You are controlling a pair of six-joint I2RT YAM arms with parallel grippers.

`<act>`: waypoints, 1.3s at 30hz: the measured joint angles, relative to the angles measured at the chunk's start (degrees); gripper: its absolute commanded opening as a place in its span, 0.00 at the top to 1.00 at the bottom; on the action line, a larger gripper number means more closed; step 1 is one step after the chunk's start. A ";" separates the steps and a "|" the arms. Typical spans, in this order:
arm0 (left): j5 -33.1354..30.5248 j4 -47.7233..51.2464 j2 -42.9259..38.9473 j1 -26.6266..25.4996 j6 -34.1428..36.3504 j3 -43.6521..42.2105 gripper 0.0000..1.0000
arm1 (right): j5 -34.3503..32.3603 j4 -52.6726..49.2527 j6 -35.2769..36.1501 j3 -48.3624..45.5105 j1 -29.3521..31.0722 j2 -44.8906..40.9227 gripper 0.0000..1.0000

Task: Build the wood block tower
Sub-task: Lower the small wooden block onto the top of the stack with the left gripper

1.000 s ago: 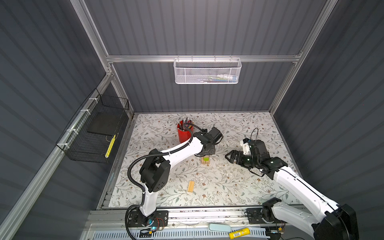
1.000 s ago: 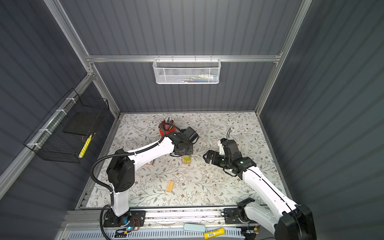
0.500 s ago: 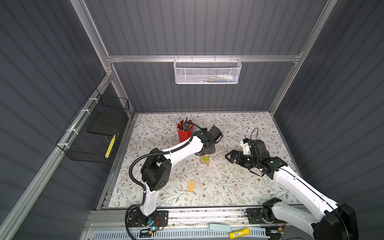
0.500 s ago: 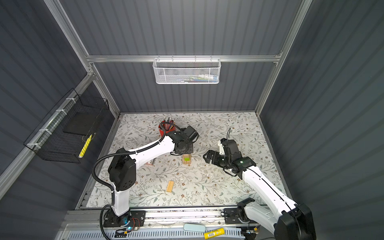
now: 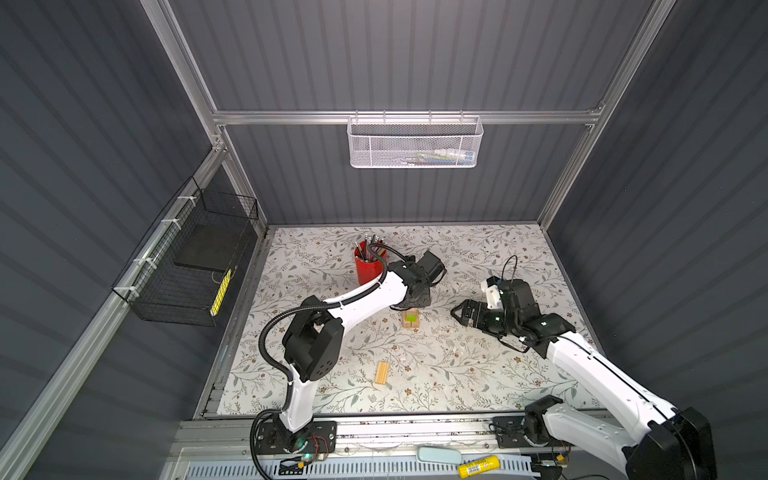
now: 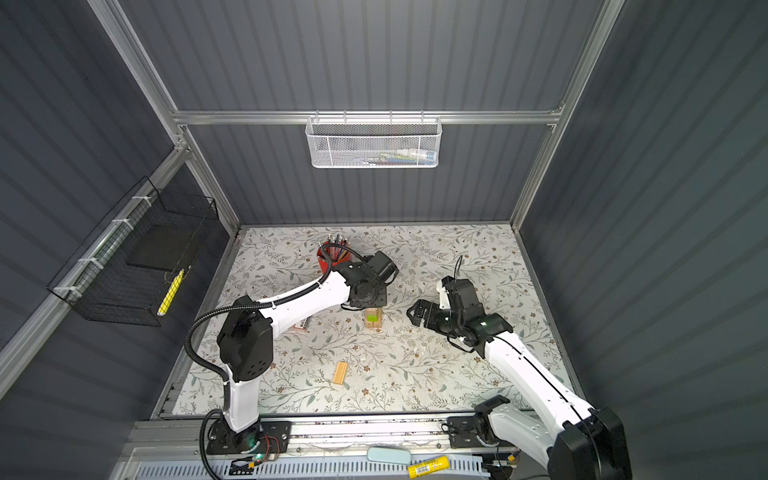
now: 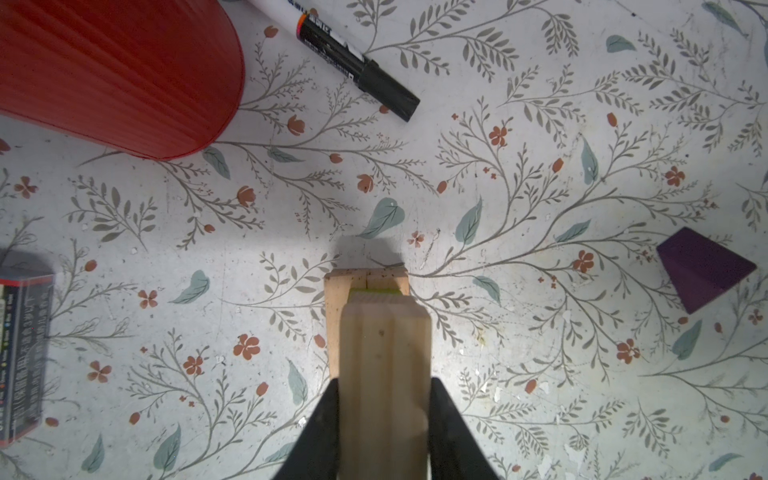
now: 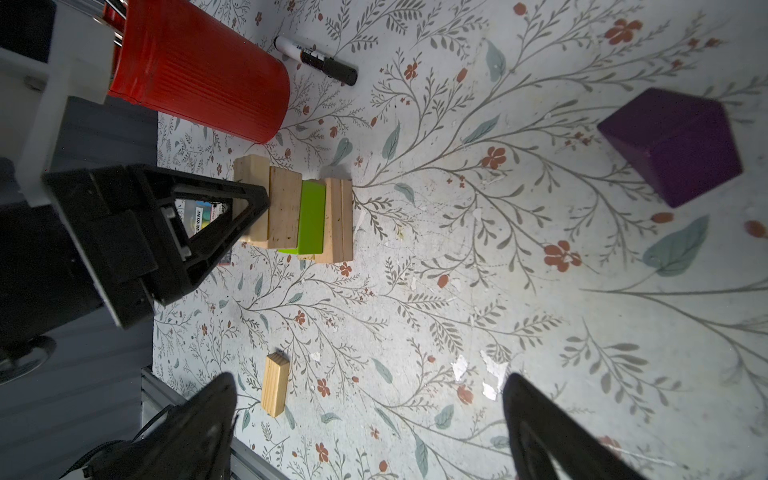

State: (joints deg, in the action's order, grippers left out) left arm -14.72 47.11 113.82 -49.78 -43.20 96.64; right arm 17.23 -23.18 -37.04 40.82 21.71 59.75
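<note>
Tower is standing mid-table on the floral mat, near the red pencil cup. Reading up from the mat in the right wrist view, the layers are a grooved pale base, the green block, a pale block, and then the top pale block.

Over the stack the left gripper is sitting narrow. Its fingers are lying against both long sides of the top pale block, which appears to be resting square on the layer beneath.

To the right of the tower the right gripper is hanging with jaws spread wide, carrying nothing.

On the right gripper's side the purple block is lying on the mat, apart from the tower. It is not showing in either top view.

Toward the front edge a loose grooved pale block is lying flat and alone, well apart from the tower.
</note>
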 measured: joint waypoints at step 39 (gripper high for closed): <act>3.04 1.81 0.02 0.00 2.78 0.04 0.52 | 0.85 2.19 -0.04 -0.31 -0.55 0.09 0.01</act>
State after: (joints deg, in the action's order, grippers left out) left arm -11.68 48.93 113.84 -49.78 -40.42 96.68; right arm 18.09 -20.99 -37.08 40.51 21.17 59.83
